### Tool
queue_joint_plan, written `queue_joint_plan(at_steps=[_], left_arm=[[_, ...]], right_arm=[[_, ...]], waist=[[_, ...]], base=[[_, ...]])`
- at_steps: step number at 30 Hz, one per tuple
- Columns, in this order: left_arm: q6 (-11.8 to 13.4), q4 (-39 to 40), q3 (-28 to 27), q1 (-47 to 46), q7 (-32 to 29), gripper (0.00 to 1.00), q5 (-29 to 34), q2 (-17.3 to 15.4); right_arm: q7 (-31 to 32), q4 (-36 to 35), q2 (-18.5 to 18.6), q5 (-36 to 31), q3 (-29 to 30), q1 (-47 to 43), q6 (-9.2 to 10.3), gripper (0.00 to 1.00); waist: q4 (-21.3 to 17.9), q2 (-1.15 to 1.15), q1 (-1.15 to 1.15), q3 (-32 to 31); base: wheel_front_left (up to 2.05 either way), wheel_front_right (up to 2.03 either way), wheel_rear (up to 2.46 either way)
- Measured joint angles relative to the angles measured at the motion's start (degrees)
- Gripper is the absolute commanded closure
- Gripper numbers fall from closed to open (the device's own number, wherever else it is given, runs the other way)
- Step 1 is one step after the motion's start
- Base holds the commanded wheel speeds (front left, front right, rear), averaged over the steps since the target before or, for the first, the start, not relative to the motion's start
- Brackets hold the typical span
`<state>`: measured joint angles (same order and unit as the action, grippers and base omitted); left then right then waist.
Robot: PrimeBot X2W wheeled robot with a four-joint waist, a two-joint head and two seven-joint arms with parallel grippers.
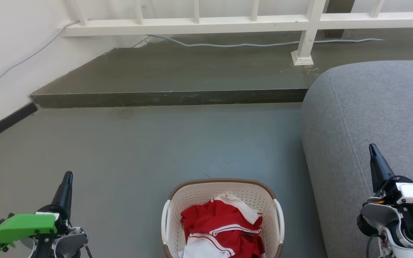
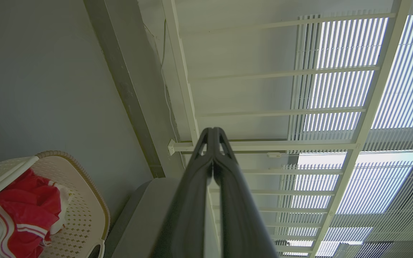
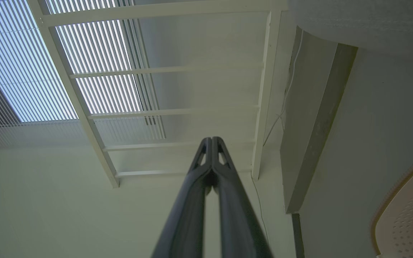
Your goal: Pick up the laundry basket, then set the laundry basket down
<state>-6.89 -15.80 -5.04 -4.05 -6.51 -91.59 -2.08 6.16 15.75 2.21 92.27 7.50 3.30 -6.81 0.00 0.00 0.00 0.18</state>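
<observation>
1. Left gripper (image 1: 68,175) hangs over the grey floor (image 1: 138,143), well to the left of the basket. Its two dark fingers are pressed together tip to tip with nothing between them. The left wrist view shows the same tight pinch (image 2: 213,130). A green cover (image 1: 22,225) sits on its wrist.
2. In the middle, the laundry basket (image 1: 222,180) stands on the floor, well short of the raised step (image 1: 170,97) at the floor's far edge. Neither gripper touches it, and both white side handles are free.
3. Inside it lies a heap of red and white clothes (image 1: 224,222).
4. Just right of the basket, a grey sofa (image 1: 371,107) bulges in, its rounded flank close beside the basket's right handle.
5. Right gripper (image 1: 372,146) hovers in front of the sofa, fingers pointing up. They are closed flat against each other and hold nothing, as its own wrist view (image 3: 212,139) also shows.
</observation>
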Motion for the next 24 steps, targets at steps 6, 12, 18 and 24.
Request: queue_joint_plan(at_steps=[6,12,18,24], left_arm=[[0.03,-0.22,0.0,0.04,0.0,1.0,0.01,0.03],[0.11,-2.75,0.14,1.95,0.03,0.0,0.01,1.34],[0.11,-2.27,0.66,1.94,1.02,0.0,0.16,1.31],[0.11,-1.87,1.47,1.9,2.14,0.0,0.69,1.31]], right_arm=[[0.0,0.16,-0.05,-0.01,-0.02,-0.09,0.07,1.0],[-0.04,2.8,-1.41,-0.01,-0.34,-2.75,0.34,0.0],[-0.27,2.01,-1.41,-0.14,-0.67,-2.7,0.34,0.0],[-1.16,1.0,-1.4,-0.93,-1.22,-2.65,0.33,0.0]], waist=[[0.0,0.0,0.0,0.0],[0.0,0.0,0.0,0.02],[-0.02,0.0,0.0,0.07],[-0.06,0.0,0.0,0.14]], base=[[0.0,0.0,0.0],[0.0,0.0,0.0],[0.0,0.0,0.0],[0.0,0.0,0.0]])
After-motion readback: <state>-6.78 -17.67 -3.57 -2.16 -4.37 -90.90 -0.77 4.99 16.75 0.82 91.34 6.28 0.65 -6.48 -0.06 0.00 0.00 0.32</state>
